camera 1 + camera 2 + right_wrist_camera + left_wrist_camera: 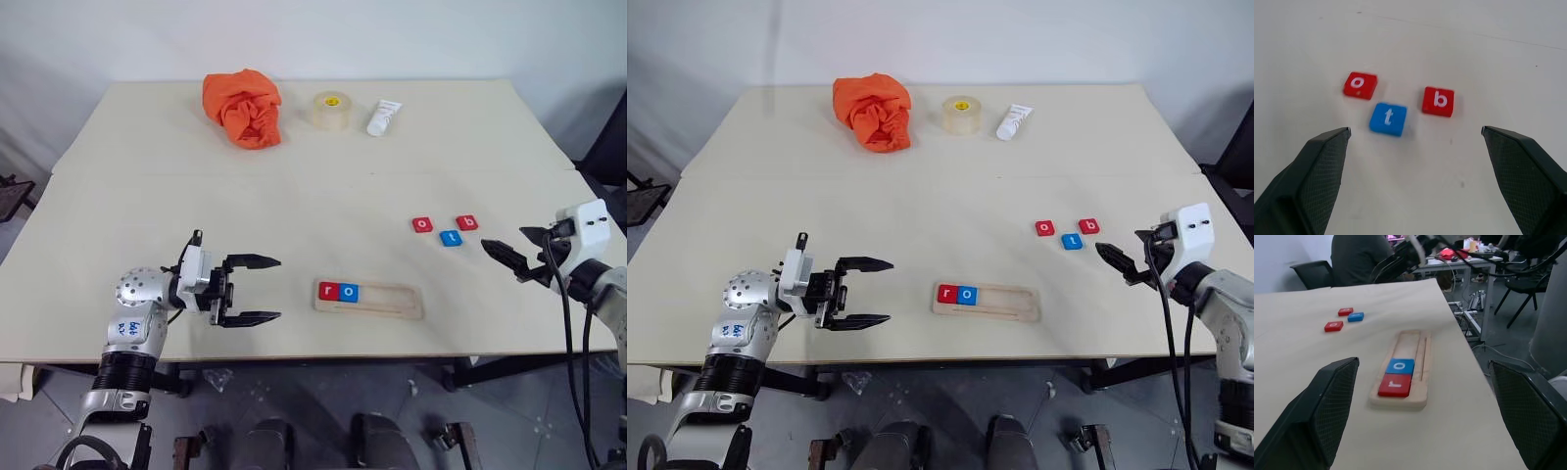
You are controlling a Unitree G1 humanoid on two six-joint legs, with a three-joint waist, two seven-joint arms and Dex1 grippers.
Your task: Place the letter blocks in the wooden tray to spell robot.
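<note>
The left gripper hangs over the near-left part of the table, fingers spread wide with nothing between them, pointing toward the wooden tray. The tray lies near the front edge, its left end filled by a red r block and a blue o block touching side by side; three places to their right are bare. Further right, well apart from the tray, lie the red o block, the blue t block and the red b block, close together but not touching. The right gripper faces this cluster, fingers released and empty. Risks, as judged: b is due next, yet t sits just beside it, so a wide closing grasp may nudge or catch t instead. The tiles are flat and thin, so fingertips may slip over the edges. Seating b may also jostle the blue o block out of line.
</note>
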